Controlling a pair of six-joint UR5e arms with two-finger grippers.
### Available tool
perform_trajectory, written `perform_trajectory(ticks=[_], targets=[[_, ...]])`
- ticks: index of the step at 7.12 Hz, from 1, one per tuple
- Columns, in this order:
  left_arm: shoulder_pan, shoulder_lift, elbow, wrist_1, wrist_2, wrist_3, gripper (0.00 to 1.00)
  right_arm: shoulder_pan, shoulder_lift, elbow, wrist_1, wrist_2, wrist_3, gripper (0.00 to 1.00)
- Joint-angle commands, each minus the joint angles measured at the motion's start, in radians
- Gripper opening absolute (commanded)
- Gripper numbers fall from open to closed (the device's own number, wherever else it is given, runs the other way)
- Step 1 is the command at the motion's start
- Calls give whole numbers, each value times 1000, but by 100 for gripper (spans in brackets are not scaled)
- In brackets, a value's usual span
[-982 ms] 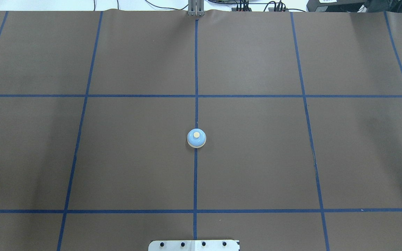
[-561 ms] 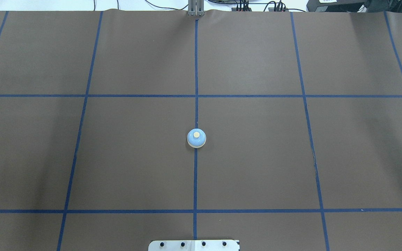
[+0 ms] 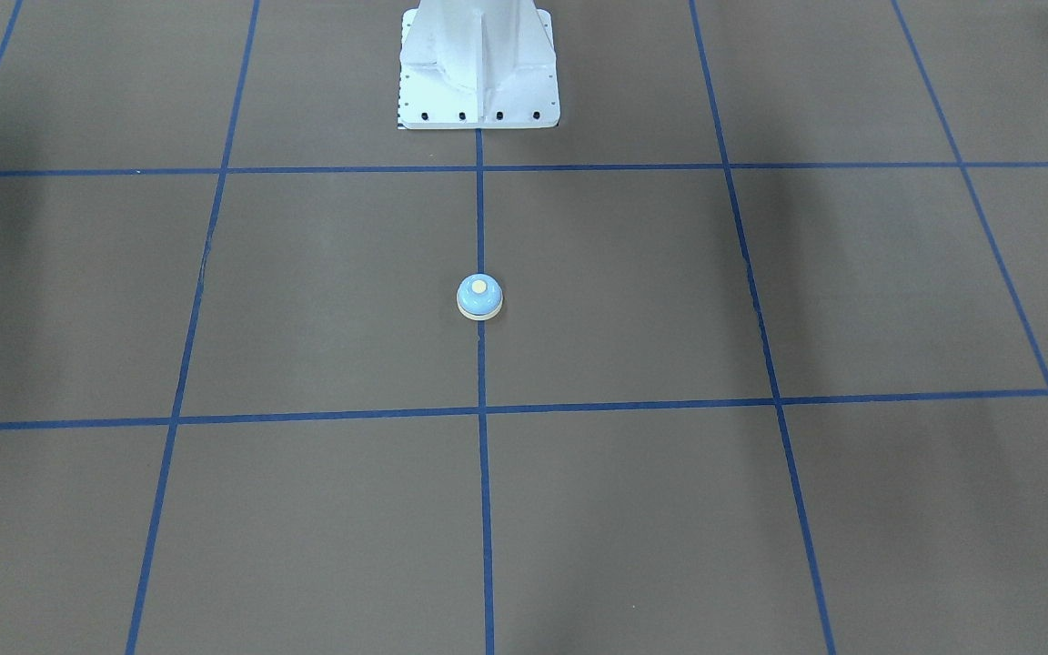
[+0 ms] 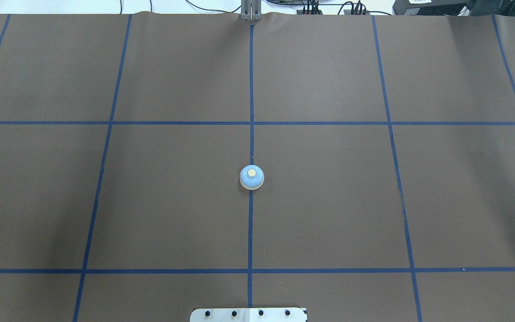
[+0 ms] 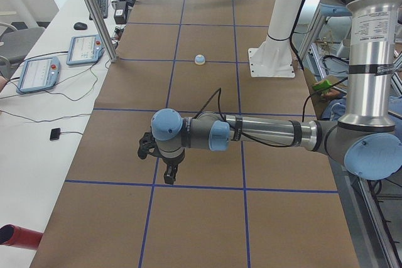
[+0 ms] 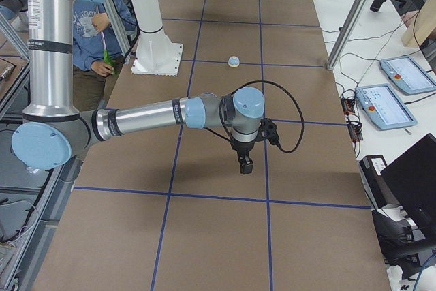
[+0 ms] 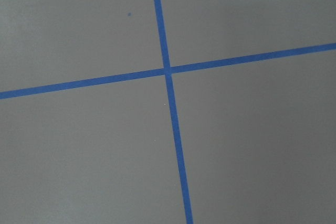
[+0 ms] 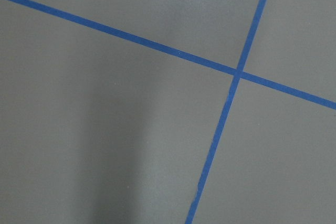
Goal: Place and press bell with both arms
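Observation:
The small light-blue bell point(image 4: 251, 177) with a cream base and button stands upright on the brown mat, on the centre blue tape line; it also shows in the front view point(image 3: 479, 297) and, small, in both side views point(image 5: 200, 59) point(image 6: 234, 62). Nothing touches it. My left gripper point(image 5: 168, 177) shows only in the exterior left view, hanging high over the mat far from the bell. My right gripper point(image 6: 244, 165) shows only in the exterior right view, also high and far from the bell. I cannot tell if either is open or shut. The wrist views show only mat and tape.
The white bolted pedestal point(image 3: 478, 73) stands at the robot's edge of the table. Teach pendants point(image 5: 38, 73) point(image 6: 381, 103) and cables lie on the white side benches. A person point(image 6: 95, 25) stands behind the pedestal. Metal frame posts point(image 5: 94, 10) rise at the far table edge.

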Motion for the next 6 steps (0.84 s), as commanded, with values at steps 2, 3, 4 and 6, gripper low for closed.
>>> perform_trajectory(ticks=[2,3,4,6], targets=[[0,23,-7,2,-24,-4,100,7,34,-32,1,98,3,100],[0,23,-13,2,-26,-4,100,14,69,-29,-3,89,5,100],[0,23,-26,0,-24,-4,100,15,64,-26,3,87,6,100],[0,22,-30,-2,-24,-4,100,15,45,-22,3,86,-3,100]])
